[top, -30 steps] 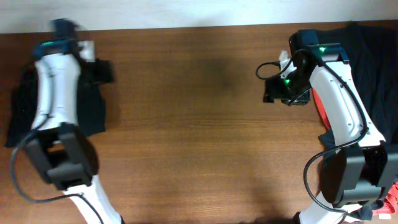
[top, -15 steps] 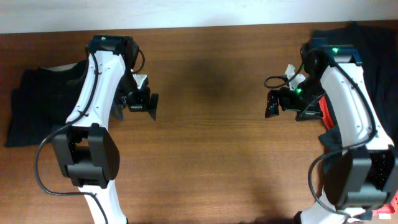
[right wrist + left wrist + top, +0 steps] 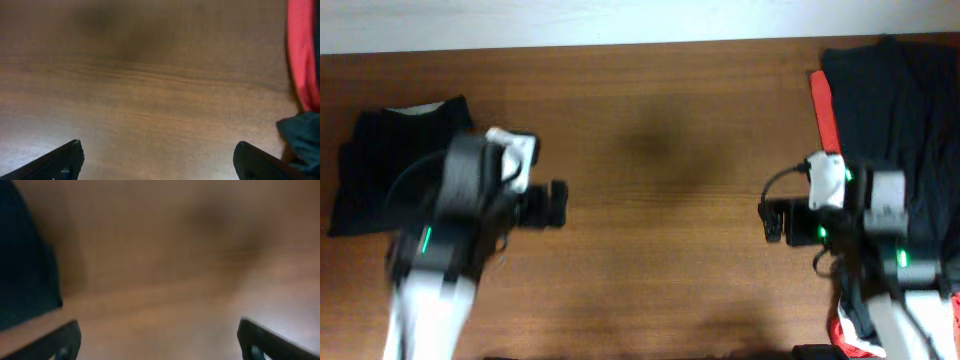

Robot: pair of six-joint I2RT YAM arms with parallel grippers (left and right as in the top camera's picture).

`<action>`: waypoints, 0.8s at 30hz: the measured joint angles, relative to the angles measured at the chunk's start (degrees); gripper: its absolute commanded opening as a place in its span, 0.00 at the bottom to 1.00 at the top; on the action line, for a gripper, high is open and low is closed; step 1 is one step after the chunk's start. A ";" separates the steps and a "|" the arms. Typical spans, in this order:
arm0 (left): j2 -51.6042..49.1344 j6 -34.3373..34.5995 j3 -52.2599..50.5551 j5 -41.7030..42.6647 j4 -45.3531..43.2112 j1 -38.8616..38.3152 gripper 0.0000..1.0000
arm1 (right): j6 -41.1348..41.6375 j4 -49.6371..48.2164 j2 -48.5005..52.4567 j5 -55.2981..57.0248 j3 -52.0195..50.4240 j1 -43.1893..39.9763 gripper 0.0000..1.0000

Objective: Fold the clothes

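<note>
1. Brown wooden table (image 3: 660,270) fills the overhead view below a pale strip of wall. The stretch between the two arms shows only wood.
2. The clothes (image 3: 895,110) lie heaped at the far right corner. They are mostly black fabric, with a red garment (image 3: 823,100) showing along the side that faces the table's middle. In the right wrist view the red cloth runs down the right edge, with a black fold below it.
3. A dark folded garment (image 3: 385,165) sits at the left edge, beside the left arm. It looks finished and probably needs no more handling.
4. The left gripper (image 3: 555,203) hangs over bare wood, just past the folded garment toward the middle. Its wrist view is blurred, but the fingers stand wide apart with nothing between them.
5. The right gripper (image 3: 770,220) is near the heap, on its inner side but not touching it. Its fingers are also spread wide and it holds nothing.
6. The step in hand appears to be drawing both arms back to rest. For the next piece, the right gripper would do best to pinch a single top layer at a free edge, since the red cloth seems partly tucked under the black.
7. Pulling that piece low and slowly to the middle should keep the rest of the heap from trailing along.
8. The left gripper can then take the opposite edge and spread the piece flat before any fold.
</note>
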State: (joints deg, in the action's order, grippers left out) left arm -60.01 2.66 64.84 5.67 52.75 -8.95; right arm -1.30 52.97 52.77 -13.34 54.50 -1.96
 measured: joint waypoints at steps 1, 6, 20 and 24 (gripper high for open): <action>3.67 0.00 -1.86 -0.09 -0.83 0.00 0.99 | 0.00 -0.74 -2.21 0.15 -1.20 0.00 0.99; 23.91 0.02 -10.99 -1.42 -5.03 0.00 0.99 | -0.04 -1.97 -11.45 0.37 -4.59 0.00 0.99; 37.57 0.00 -11.52 -1.64 -5.05 0.00 0.99 | 0.00 -2.08 -7.08 0.39 -4.61 0.02 0.99; 37.57 0.00 -11.54 -1.64 -5.03 0.00 0.99 | 0.00 -2.16 -4.85 0.42 -4.92 0.02 0.99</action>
State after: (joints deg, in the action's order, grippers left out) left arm -22.44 2.66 53.30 4.03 47.72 -8.95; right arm -1.30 50.81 47.92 -12.93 49.58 -1.93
